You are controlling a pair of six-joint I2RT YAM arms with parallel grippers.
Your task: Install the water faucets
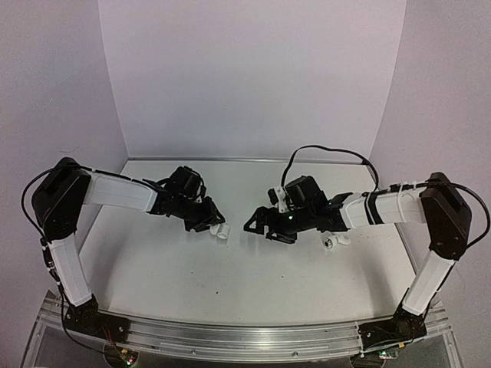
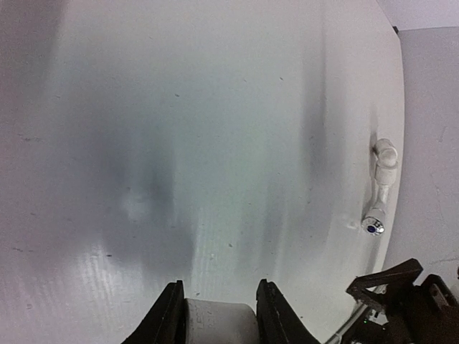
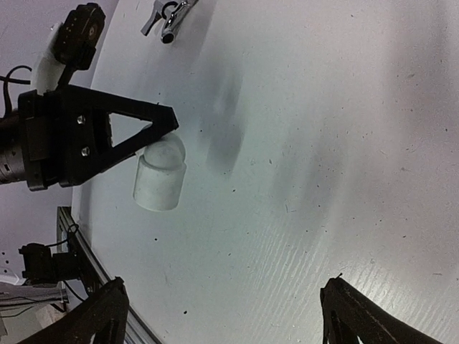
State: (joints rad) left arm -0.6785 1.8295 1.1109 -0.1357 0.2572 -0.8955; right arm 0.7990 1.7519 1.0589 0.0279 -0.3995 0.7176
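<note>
While pinching white fitting [image 3: 159, 179] in left claw [image 1: 214, 223] at centre of counter [image 1: 153, 268], held it facing right claw [image 1: 257, 224], spread wide and empty, presumably for handover, with other faucet piece [image 1: 334, 240] lying loose nearby.

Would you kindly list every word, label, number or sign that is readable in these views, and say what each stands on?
No readable text in any view.
White fitting between the left fingers: blank.
Faucet piece lying on the table: no marking visible.
Small boards at the arm bases: too small to tell.
</note>
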